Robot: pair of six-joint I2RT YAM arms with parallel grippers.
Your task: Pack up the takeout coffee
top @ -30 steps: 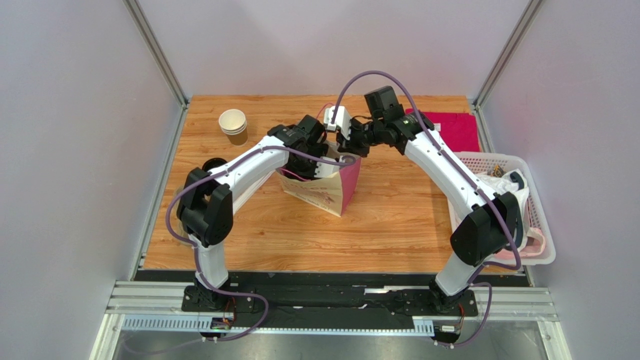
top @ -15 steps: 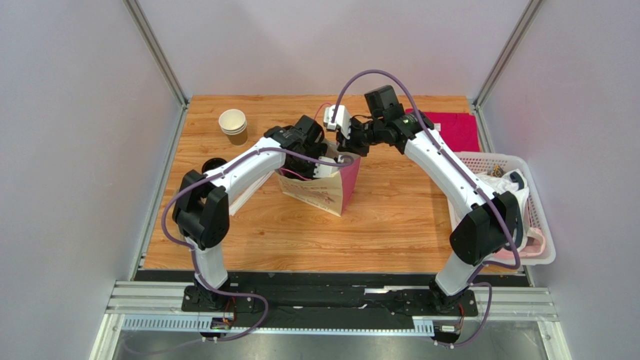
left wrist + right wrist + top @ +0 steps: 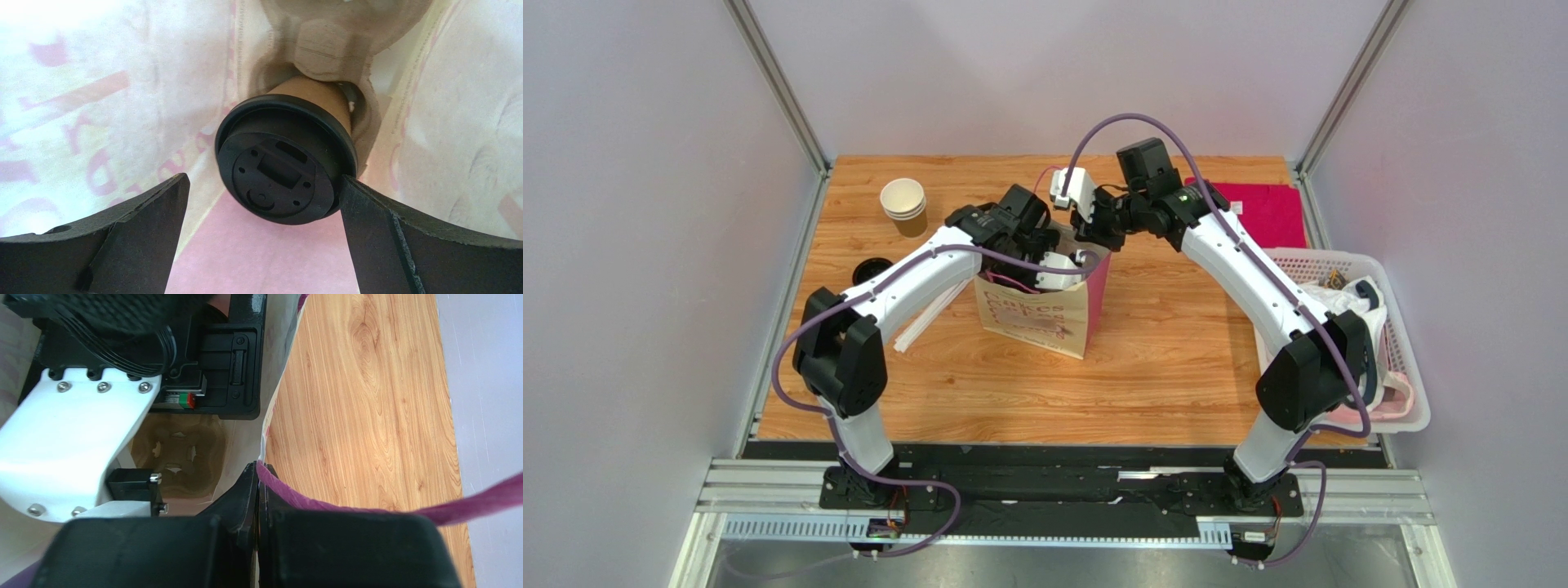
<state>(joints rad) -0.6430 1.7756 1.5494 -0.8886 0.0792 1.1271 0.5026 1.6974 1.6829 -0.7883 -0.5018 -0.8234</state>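
The takeout coffee [image 3: 285,165], a brown cup with a black lid, sits in the grey pulp carrier [image 3: 334,37] inside the cream paper bag [image 3: 1044,312]. My left gripper [image 3: 264,202] is inside the bag and open. The lid lies between its fingers: the right finger [image 3: 393,239] is at the lid's edge, the left finger [image 3: 147,226] is apart from it. My right gripper [image 3: 258,471] is shut on the bag's rim by a pink handle [image 3: 368,508], at the bag's far side [image 3: 1090,235]. The cup is hidden in the top view.
A stack of paper cups [image 3: 903,199] stands at the far left, with a loose black lid [image 3: 870,268] nearer the left edge. A pink cloth [image 3: 1259,208] lies at the far right. A white basket [image 3: 1382,355] stands off the table's right edge.
The bag has come more upright and its front face now shows. My left arm has shifted a little left, its gripper still in the bag. The right gripper has kept its hold.
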